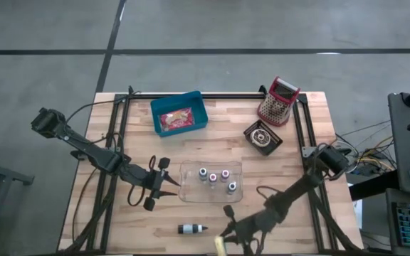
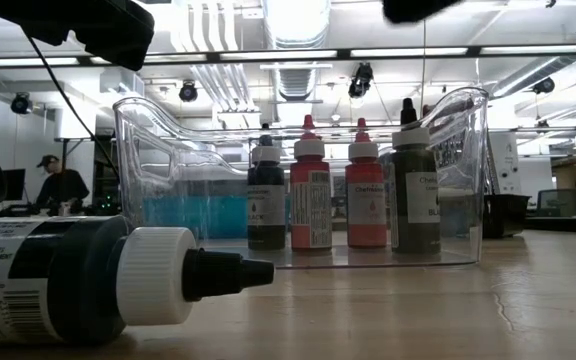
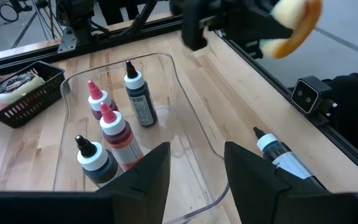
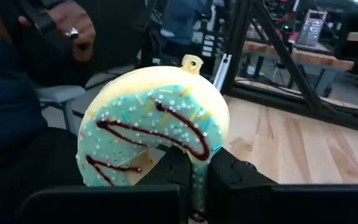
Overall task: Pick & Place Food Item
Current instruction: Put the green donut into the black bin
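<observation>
A toy doughnut [image 4: 154,130] with teal icing, dark drizzle and sprinkles is in my right gripper [image 4: 194,180], which is shut on it above the table's near edge [image 1: 220,246]. The left wrist view also shows the doughnut [image 3: 294,28] in the air. My left gripper [image 3: 194,174] hangs open with nothing between its fingers, just left of a clear tray [image 1: 191,186] holding several upright dropper bottles [image 1: 216,178]. One more bottle [image 1: 191,229] lies on its side near the front edge. My right gripper pinches the doughnut's ring [image 4: 194,163] between its two fingers, on the side nearest the wrist. The fingers run roughly level. The doughnut stands on edge beyond the fingertips, its iced face toward the wrist camera, and is lifted clear of the table.
A blue bin [image 1: 199,107] with a packaged food item stands at the far middle. A red grater [image 1: 278,101] and a small black basket [image 1: 263,136] are at the far right. A person's hand [image 4: 73,28] shows beyond the near edge.
</observation>
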Controlling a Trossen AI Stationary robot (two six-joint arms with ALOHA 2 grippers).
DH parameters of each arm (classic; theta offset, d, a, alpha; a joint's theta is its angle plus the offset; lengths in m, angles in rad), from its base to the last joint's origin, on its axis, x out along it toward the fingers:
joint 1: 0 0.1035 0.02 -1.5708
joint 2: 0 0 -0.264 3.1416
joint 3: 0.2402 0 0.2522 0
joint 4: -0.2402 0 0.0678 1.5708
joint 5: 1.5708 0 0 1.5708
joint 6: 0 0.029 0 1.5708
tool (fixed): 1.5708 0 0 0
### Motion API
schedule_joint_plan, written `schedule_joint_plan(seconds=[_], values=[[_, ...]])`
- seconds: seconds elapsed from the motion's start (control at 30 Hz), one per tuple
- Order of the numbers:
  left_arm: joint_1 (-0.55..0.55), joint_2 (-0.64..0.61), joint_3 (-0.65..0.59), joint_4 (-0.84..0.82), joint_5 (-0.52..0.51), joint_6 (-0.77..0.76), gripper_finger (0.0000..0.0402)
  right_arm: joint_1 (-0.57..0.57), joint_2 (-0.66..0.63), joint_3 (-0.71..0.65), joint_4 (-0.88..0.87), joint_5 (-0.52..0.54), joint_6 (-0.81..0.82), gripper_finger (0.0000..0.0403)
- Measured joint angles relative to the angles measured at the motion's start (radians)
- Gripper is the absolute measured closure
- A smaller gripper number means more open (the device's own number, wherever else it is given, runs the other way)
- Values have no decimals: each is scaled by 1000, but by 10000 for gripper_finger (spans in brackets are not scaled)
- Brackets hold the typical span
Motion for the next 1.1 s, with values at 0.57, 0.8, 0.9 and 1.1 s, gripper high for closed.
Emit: schedule_joint_plan(seconds=[0.57, 0.8, 0.9, 1.1], values=[[0, 0, -2, 7, 0, 5, 245, -107, -376, -354, 76, 37, -137, 394], [0, 0, -12, 9, 0, 8, 245, -153, -615, -534, 81, 147, -177, 394], [0, 0, -17, 15, 0, 8, 245, -179, -704, -602, 95, 218, -198, 394], [0, 0, -17, 16, 0, 8, 245, -229, -843, -714, 97, 393, -211, 394]])
